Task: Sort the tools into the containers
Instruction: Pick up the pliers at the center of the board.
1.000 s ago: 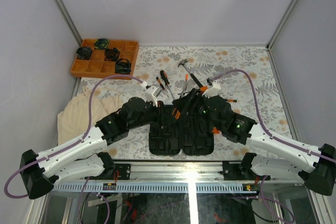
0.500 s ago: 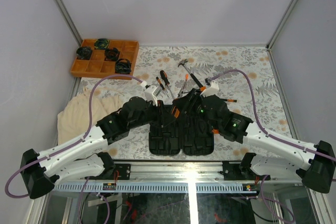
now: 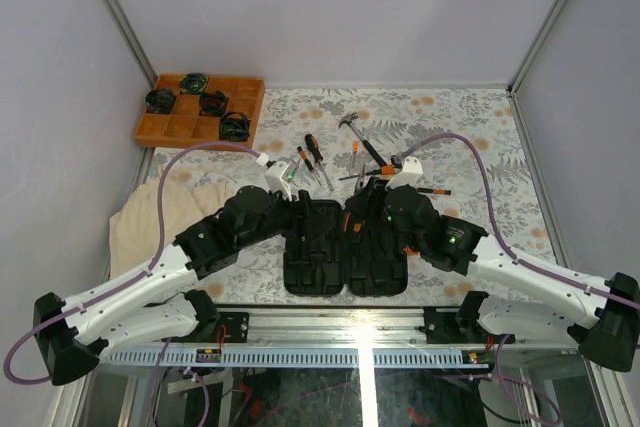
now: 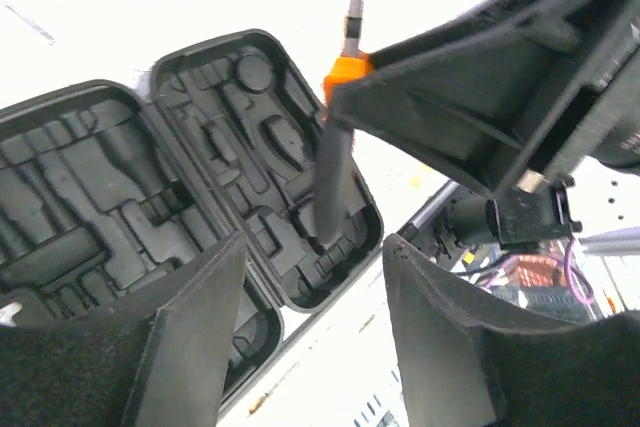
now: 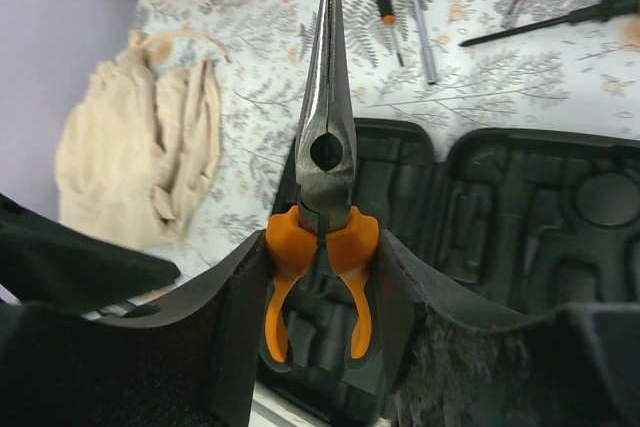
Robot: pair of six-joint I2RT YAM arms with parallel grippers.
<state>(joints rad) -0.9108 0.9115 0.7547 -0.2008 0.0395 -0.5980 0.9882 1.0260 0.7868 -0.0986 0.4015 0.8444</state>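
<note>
The right gripper [image 5: 322,272] clamps the pliers [image 5: 325,147] by their orange handles. Their long axis runs 6 to 12 o'clock, and the closed nose passes the 12 o'clock rim of the open case [image 5: 520,207]. Beyond at 12 lie loose screwdrivers [image 5: 400,7], with a cloth [image 5: 140,147] at 9. The left gripper [image 4: 312,267] hangs over the case, jaws apart and empty.

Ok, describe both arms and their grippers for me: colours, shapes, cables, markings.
The left arm and right arm match: white boxy links, black rounded joints, each trailing a purple cable to its wrist. Green lights glow on the right arm. The left gripper and right gripper have broad black wedge-shaped fingers with a matte, felt-like face.
</note>
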